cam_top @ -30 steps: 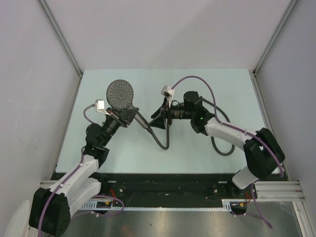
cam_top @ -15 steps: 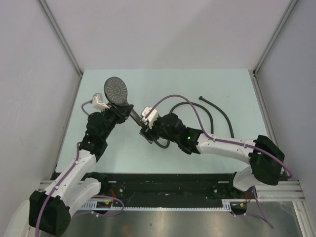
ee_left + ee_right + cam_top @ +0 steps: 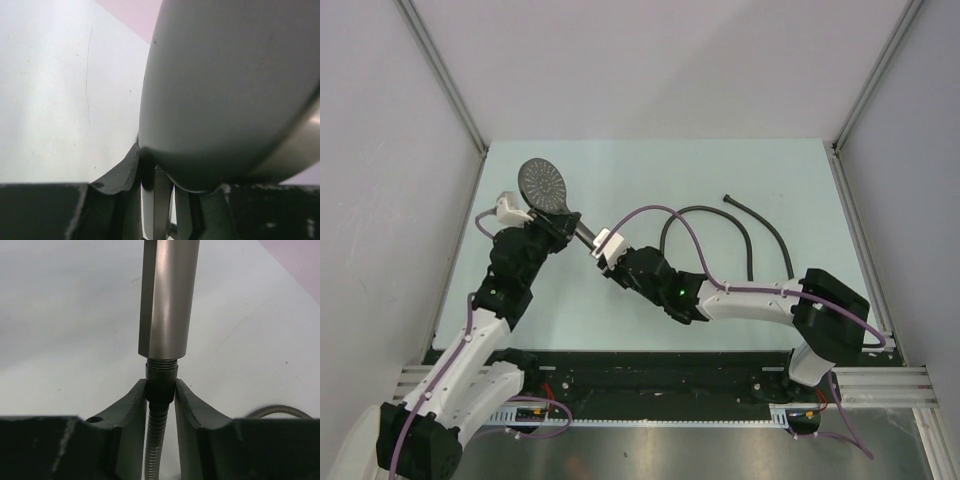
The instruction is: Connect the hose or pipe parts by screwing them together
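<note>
The dark grey shower head (image 3: 542, 185) is held above the table's left side, face up. My left gripper (image 3: 560, 222) is shut on its straight handle just below the head. The head's smooth back (image 3: 230, 90) fills the left wrist view, with the handle (image 3: 162, 200) pinched in that gripper (image 3: 165, 195). My right gripper (image 3: 604, 250) is shut on the hose's dark end nut (image 3: 161, 382), which sits against the handle's (image 3: 167, 295) threaded end. The ribbed hose (image 3: 154, 440) runs back between the fingers. The rest of the hose (image 3: 705, 210) loops across the table to the right.
The hose's free end (image 3: 727, 198) lies at the back right of the pale green table (image 3: 620, 165). A purple cable (image 3: 650, 212) arches over my right arm. Grey walls and metal posts (image 3: 445, 80) close the sides. A black rail (image 3: 650, 370) runs along the near edge.
Both arms have moved left, the shower head going with them. My right gripper has closed on the hose nut at the handle's end. More of the hose now shows.
</note>
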